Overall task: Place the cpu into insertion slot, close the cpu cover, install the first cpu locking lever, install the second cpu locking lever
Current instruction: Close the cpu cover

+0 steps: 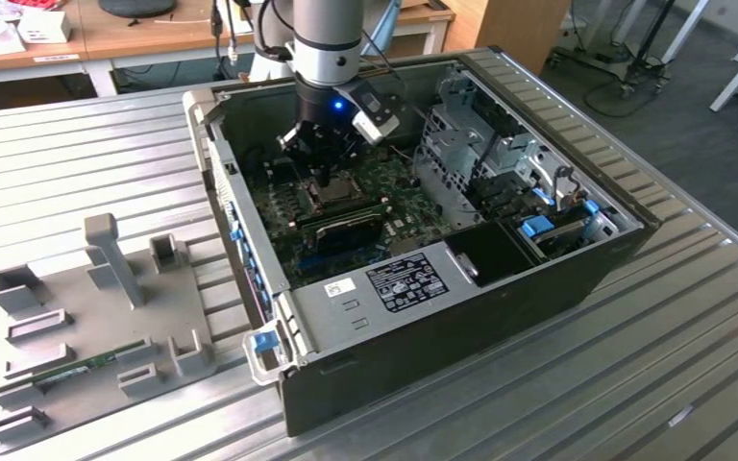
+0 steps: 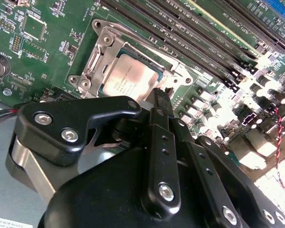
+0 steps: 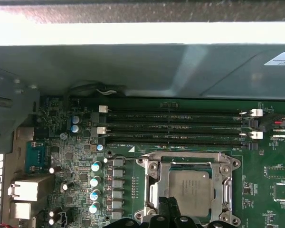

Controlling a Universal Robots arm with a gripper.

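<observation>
One flat grey plastic fixture plate [image 1: 100, 317] with upright posts sits at the exterior view's left, on the ribbed silvery metal surface [image 1: 74, 144]. A narrow green memory stick [image 1: 81, 370] lies in it

Just right of the plate: open black computer tower case [image 1: 472, 317] lying on its side, with the large green motherboard [image 1: 343, 226] facing up. Grey robot arm [image 1: 331, 38] stands over the case, pointing down into it. Black two-fingered claw [image 1: 324, 178] hangs right over the socket area, near the board's middle

Further right inside the case: silvery metal drive cages [image 1: 472, 144] with blue plastic tabs [image 1: 538, 227]

First wrist view:
- Small flat square cpu with a silvery-grey metal top [image 3: 190, 192] is seated flat in the small square dark insertion slot [image 3: 190, 166].
- Thin square silvery cpu cover [image 3: 225, 187] lies down flat around the chip, the metal top showing through its hollow centre.
- Long narrow black memory slots [image 3: 175, 126] run just beside the socket.

Second wrist view:
- Claw is narrow, fingers [image 2: 159, 123] drawn close together, nothing seen between them.
- Tips sit at the cover's edge, just beside the cpu.
- Whether the tips touch the frame: cannot tell
</observation>
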